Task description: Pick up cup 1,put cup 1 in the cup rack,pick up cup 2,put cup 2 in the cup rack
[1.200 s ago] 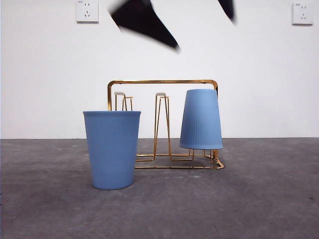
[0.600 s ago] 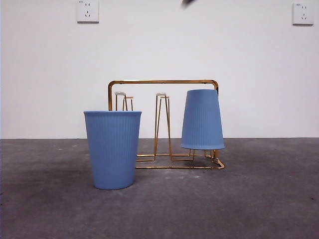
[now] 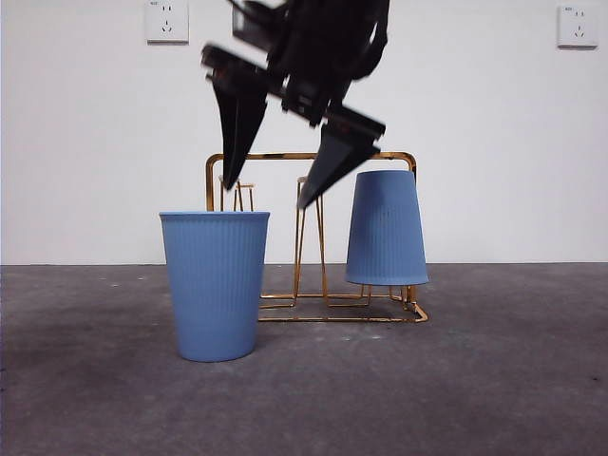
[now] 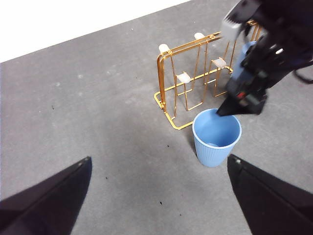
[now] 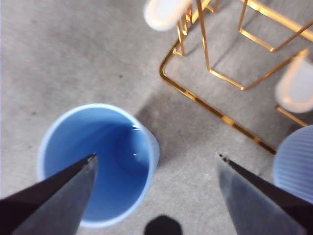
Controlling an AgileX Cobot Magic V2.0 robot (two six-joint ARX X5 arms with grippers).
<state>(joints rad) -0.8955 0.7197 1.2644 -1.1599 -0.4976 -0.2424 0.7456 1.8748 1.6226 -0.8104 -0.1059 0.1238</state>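
Observation:
An upright blue ribbed cup point(image 3: 215, 285) stands on the table in front of the gold wire cup rack point(image 3: 311, 158). A second blue cup point(image 3: 385, 228) sits upside down on a prong at the rack's right end. My right gripper point(image 3: 271, 190) is open and hangs just above the upright cup's rim, one jaw over the cup, one toward the rack. The right wrist view looks down into the upright cup point(image 5: 98, 161) with the rack point(image 5: 215, 115) beside it. My left gripper point(image 4: 159, 196) is open, high and far from the cup point(image 4: 216, 137).
The grey table surface point(image 3: 494, 380) spreads around the cup and the rack. A white wall with two sockets point(image 3: 166, 21) stands behind. Bare pale-tipped prongs point(image 3: 307, 180) rise in the rack's left and middle parts.
The right arm, which had risen out of the front view, has come back down into view and now hangs open above the upright cup. The cups and rack have not moved.

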